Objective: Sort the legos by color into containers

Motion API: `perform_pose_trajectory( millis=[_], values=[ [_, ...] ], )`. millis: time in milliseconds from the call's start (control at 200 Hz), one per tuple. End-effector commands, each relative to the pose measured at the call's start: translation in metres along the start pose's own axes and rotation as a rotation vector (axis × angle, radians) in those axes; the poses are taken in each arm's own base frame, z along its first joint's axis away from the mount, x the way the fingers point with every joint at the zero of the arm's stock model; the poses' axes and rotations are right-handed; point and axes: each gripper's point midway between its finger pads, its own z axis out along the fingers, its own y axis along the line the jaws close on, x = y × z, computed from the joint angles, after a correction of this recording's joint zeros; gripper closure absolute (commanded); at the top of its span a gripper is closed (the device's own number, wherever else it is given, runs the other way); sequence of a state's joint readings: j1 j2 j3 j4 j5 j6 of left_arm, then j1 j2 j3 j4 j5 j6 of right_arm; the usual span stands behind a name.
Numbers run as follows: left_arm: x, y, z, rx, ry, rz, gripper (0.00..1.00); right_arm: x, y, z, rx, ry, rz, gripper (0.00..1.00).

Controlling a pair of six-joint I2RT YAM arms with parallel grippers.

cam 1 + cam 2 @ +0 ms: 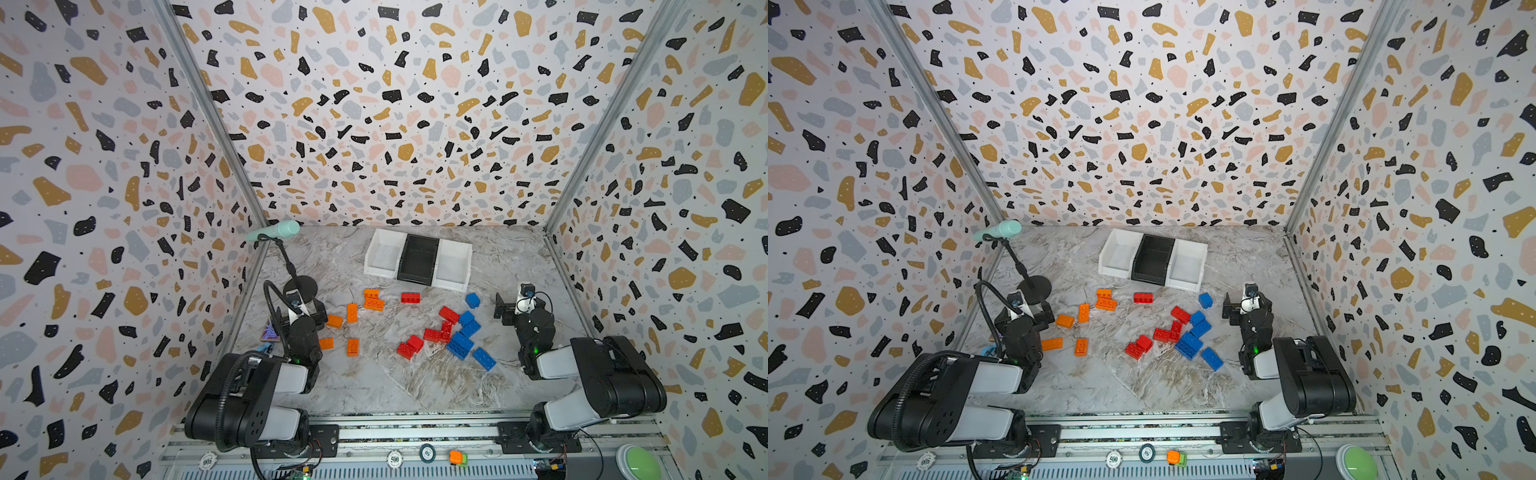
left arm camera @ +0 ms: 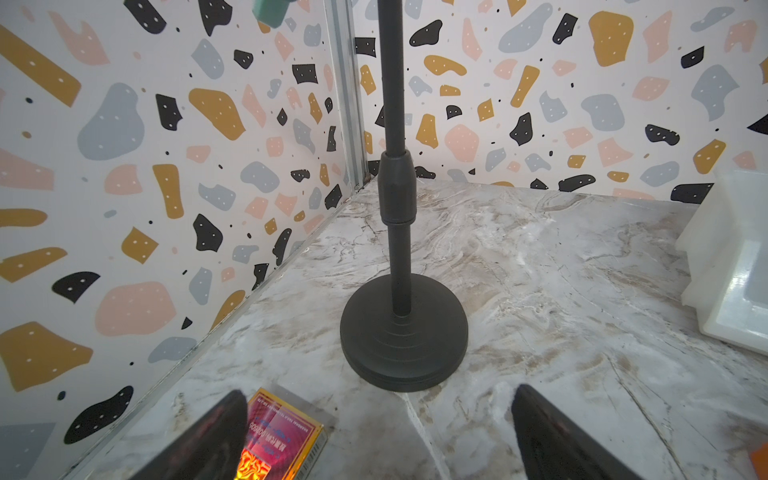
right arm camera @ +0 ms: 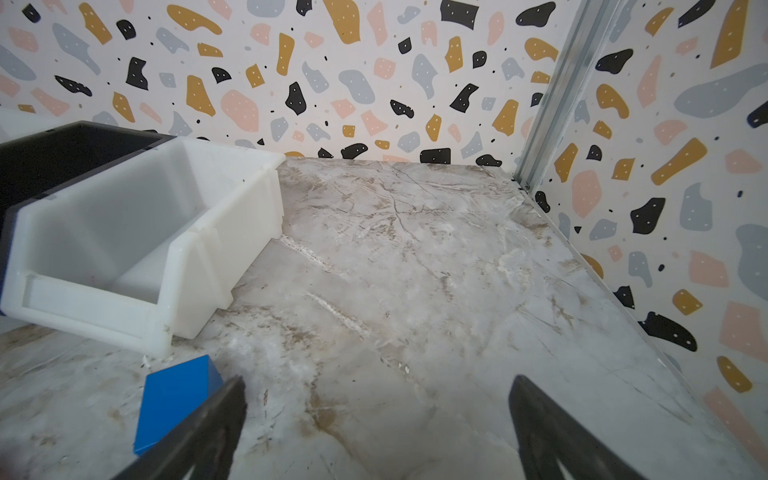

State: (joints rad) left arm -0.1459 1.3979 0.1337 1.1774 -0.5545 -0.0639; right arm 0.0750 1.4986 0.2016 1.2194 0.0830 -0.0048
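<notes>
- While both arms crouch folded, elbows high, neither holds anything.
- Left gripper (image 2: 380, 395): jaws wide, low over the table (image 1: 374, 386), front-left of the bins (image 1: 413, 276).
- Right gripper (image 3: 379, 380): jaws wide too, front-right of the bins.
- Legos (image 1: 415, 343) lie loose on the table, just in front of the bins.

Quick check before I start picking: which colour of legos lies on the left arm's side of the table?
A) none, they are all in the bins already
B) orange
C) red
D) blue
B: in both top views the orange legos lie loose on the table beside the left arm, while the red legos and blue legos lie nearer the right arm.
</notes>
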Motion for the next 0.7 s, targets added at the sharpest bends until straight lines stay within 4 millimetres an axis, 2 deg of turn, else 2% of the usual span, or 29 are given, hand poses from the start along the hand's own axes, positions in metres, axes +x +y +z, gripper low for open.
perform_pose_trajectory(
  millis=[0,320,370,425,496,581,691],
  values=[
    [-0.017,-0.001,0.003,0.001,-0.051,-0.035,0.0,-0.011,0.0,0.001,0.004,-0.031,0.01,0.01],
    [-0.018,-0.001,0.002,0.001,-0.055,-0.037,0.0,-0.012,0.0,0.001,0.002,-0.035,0.011,0.01],
    [-0.019,-0.001,0.002,0.002,-0.06,-0.039,0.0,-0.017,-0.006,0.002,0.041,-0.034,0.021,0.01],
    [-0.029,0.002,0.004,-0.027,-0.071,-0.048,0.0,-0.024,-0.01,0.009,0.068,0.017,0.028,0.01],
    [-0.037,0.0,0.012,-0.042,-0.004,-0.021,0.0,-0.037,-0.022,0.016,0.135,0.065,0.044,0.01],
    [-0.054,0.004,0.009,-0.077,-0.015,-0.038,0.0,-0.046,-0.039,0.019,0.256,0.146,0.168,0.01],
    [-0.084,-0.006,0.0,-0.015,-0.052,-0.128,0.0,-0.042,-0.032,0.021,0.258,0.325,0.245,0.01]
  ],
)
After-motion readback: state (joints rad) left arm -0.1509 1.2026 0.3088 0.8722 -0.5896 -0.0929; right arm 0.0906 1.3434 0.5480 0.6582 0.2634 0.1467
